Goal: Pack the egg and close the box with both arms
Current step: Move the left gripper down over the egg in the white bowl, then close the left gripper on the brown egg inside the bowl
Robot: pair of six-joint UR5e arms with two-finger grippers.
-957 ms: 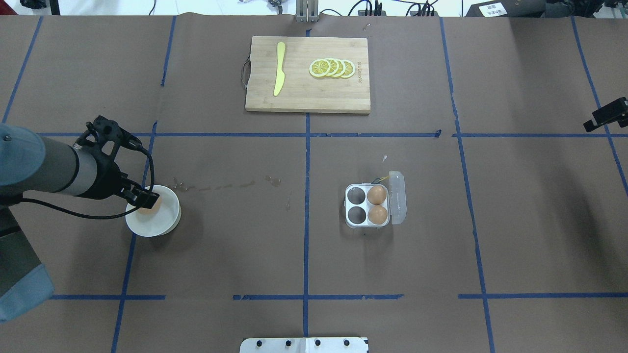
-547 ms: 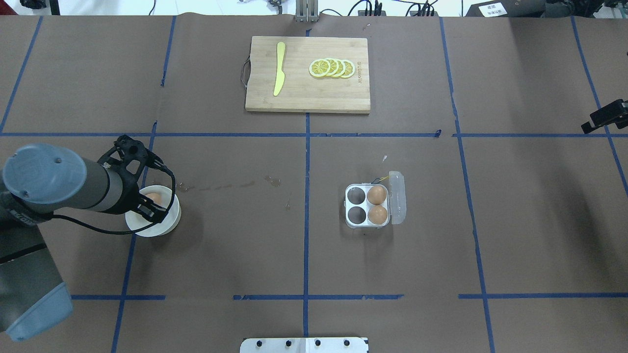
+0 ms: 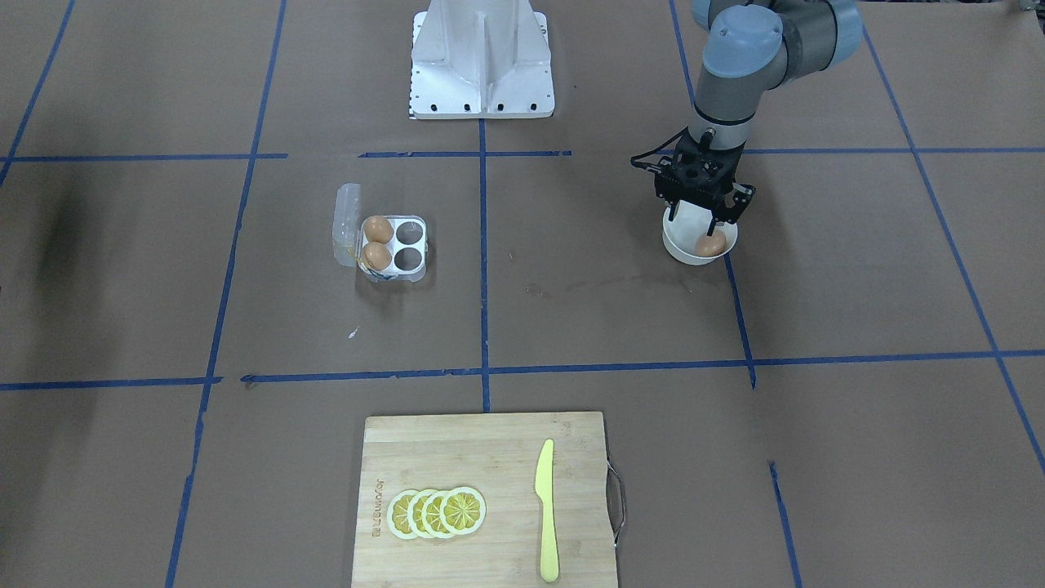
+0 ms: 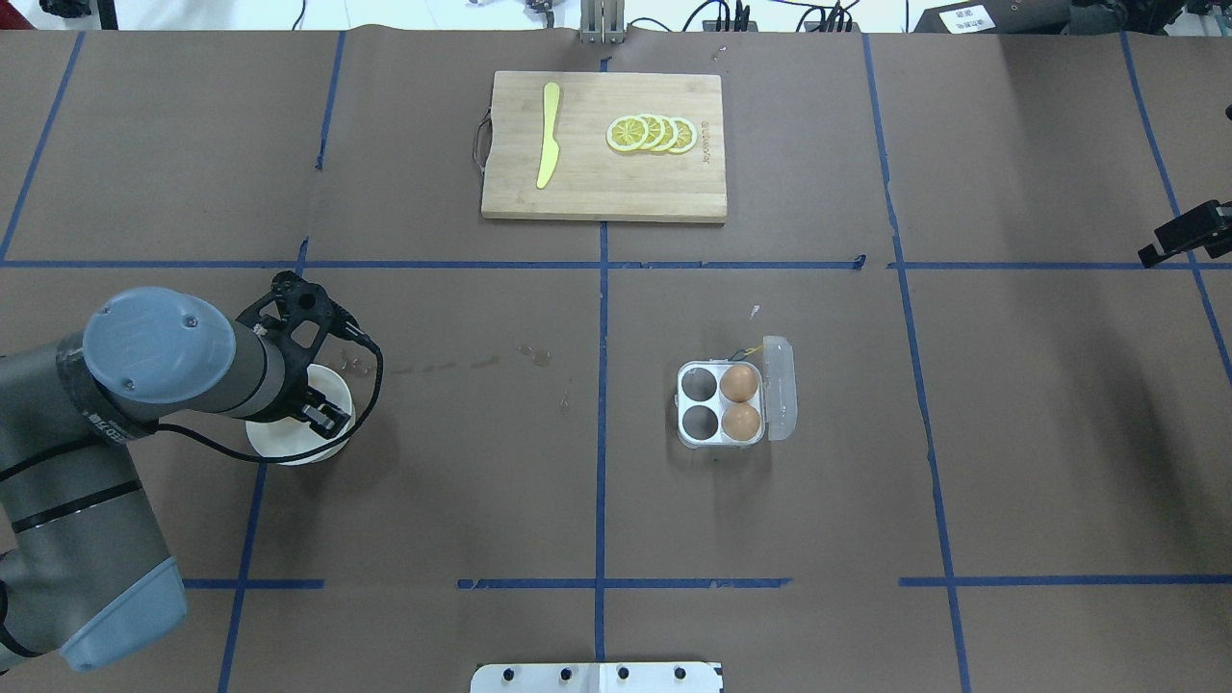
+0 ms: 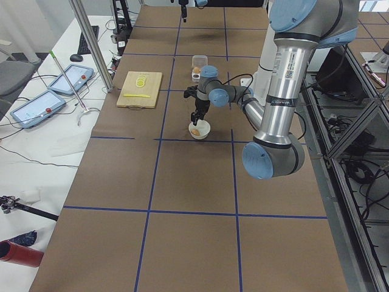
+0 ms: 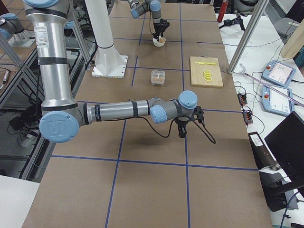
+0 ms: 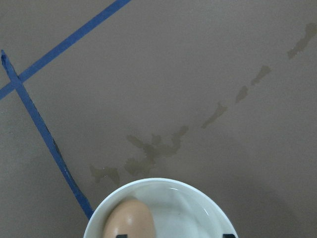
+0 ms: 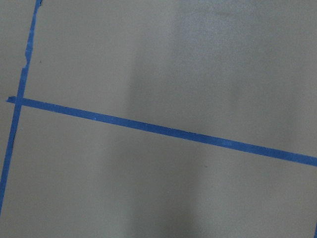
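Observation:
A clear four-cell box (image 4: 720,404) stands right of centre with its lid (image 4: 781,387) swung open to the right. Two brown eggs (image 4: 739,382) (image 4: 741,421) fill its right cells; the two left cells are empty. A third egg (image 3: 710,245) lies in a white bowl (image 4: 279,447) at the left. My left gripper (image 3: 695,222) hangs open just above this bowl, one finger over the egg without touching it. The left wrist view shows that egg (image 7: 130,220) low in the bowl (image 7: 198,196). My right gripper (image 4: 1182,234) is at the far right edge; I cannot tell its state.
A wooden cutting board (image 4: 603,197) with lemon slices (image 4: 652,134) and a yellow knife (image 4: 548,135) lies at the far middle. The white robot base (image 3: 482,61) stands at the near edge. Blue tape lines cross the brown table cover.
My left arm has shifted a little and its wrist has turned over the bowl, so it now hides the egg from above. The egg stays in the bowl. My right gripper drifted slightly.

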